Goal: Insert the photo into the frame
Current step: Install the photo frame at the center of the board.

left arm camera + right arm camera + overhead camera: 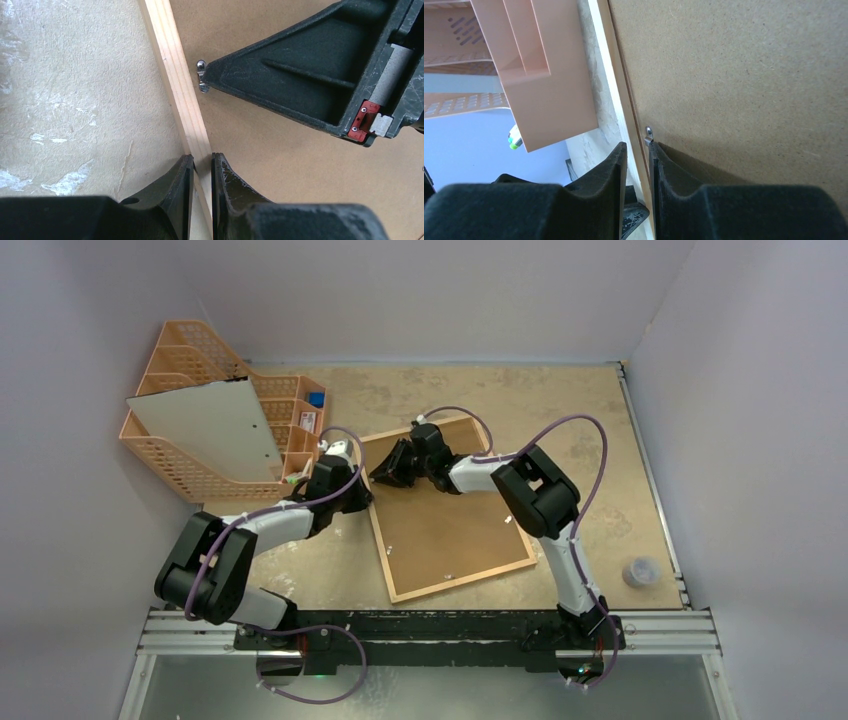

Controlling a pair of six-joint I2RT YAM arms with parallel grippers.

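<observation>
The frame point(462, 581) lies flat on the table point(580, 420) just ahead of the 2 arm bases. It is face down, so its brown hardboard backing point(450, 525) shows inside the light-wood edging. Its long axis runs away from the bases, leaning a little to the left as it goes.

Partway up the frame's left long rail sits the left gripper point(202, 162). Its jaws are drawn narrow, with 1 finger on each side of the wood strip, clamping it.

A little further along the same rail is the right gripper point(638, 147), which reaches across the backing from the right. Its jaws are also narrow. The right wrist view shows the rail in the gap between them, but whether they pinch the wood or merely hover over it I cannot tell. One of its fingertips point(211, 80) touches a small metal retaining clip point(201, 75) on the inner side of the rail, at the edge of the backing.

That contact is what the next move likely turns on. The clip lies right at the right fingertip, so the right arm looks set to work it while the left steadies the frame.

Beyond the frame, at the far left, stands an orange mesh organizer point(190, 480) with a pale sheet point(210, 425) leaning in it. I cannot tell whether that sheet is the photo's white back. No printed face shows in any view, so the photo appears not yet to be in the frame.
</observation>
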